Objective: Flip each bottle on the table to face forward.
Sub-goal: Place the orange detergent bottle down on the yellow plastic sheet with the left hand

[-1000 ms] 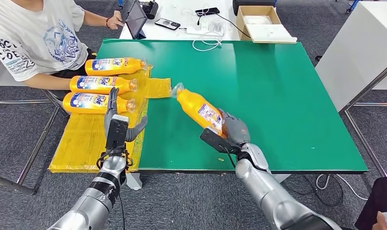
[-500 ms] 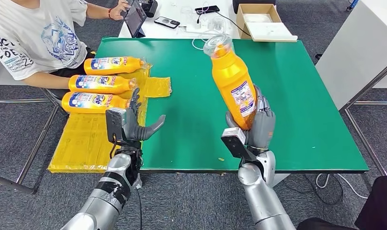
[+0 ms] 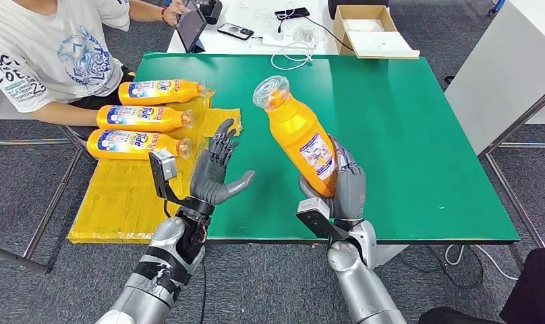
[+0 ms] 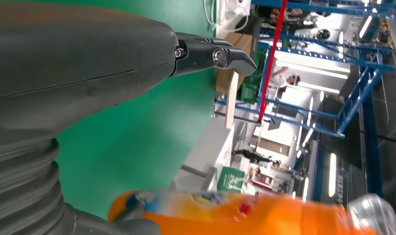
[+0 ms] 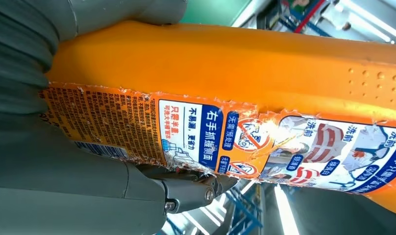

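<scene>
1. Right hand (image 3: pixel 345 189) grips the base of an orange detergent bottle (image 3: pixel 298 135), held above the green table (image 3: pixel 405 135) and tilted, clear cap toward the left hand.
2. Left hand (image 3: pixel 214 172) is raised beside it, fingers spread, holding nothing.
3. Right wrist view shows the torn back label (image 5: pixel 225 137) close up — small print unreadable from the head view.
4. Three labelled bottles (image 3: pixel 138 119) lie on yellow sheeting (image 3: pixel 121 196) — a seated person (image 3: pixel 47 54) is just behind them.

Bright even overhead light, soft faint shadows on the green table (image 3: pixel 391 135), head view sharp, left wrist view blurring the near orange bottle (image 4: pixel 245 215), ceiling strip lights flaring white behind, right wrist view crisp
</scene>
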Robot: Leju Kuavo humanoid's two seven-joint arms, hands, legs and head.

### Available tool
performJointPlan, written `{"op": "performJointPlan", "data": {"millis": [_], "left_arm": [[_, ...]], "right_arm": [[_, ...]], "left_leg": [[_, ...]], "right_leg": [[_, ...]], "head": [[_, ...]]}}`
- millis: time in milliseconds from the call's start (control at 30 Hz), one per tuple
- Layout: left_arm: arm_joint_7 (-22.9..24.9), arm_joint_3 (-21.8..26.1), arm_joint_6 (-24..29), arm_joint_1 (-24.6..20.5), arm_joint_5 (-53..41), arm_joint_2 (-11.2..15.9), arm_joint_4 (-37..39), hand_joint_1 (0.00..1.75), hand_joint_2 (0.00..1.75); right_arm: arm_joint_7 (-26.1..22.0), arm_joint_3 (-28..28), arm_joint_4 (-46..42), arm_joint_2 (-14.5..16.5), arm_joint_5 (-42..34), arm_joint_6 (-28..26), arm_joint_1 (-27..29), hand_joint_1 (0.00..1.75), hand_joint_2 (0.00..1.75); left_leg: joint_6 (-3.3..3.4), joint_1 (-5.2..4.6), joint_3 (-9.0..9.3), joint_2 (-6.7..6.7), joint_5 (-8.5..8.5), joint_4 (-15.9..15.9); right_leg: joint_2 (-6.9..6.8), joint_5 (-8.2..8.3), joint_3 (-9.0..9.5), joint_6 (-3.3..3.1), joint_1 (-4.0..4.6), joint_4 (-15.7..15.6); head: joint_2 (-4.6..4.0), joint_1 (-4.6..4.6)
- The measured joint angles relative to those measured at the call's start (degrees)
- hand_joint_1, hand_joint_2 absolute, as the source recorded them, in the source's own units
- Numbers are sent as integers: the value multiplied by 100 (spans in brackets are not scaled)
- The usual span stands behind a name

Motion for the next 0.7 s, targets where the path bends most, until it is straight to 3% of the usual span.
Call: {"op": "performJointPlan", "data": {"millis": [300, 700], "left_arm": [[87, -385, -421, 155, 297, 8, -97, 0, 175], [128, -605, -433, 157, 437, 8, 141, 0, 175]], "right_arm": [[3, 194, 483, 66, -75, 340, -125, 175, 175], [94, 800, 1330, 189, 501, 652, -379, 175, 175]], "left_leg": [[0, 0, 0, 0, 1, 0], [0, 3, 1, 3, 1, 0]], "right_leg": [[0, 0, 0, 0, 0, 0], [1, 0, -4, 0, 4, 0]], "head": [[0, 1], [0, 0]]}}
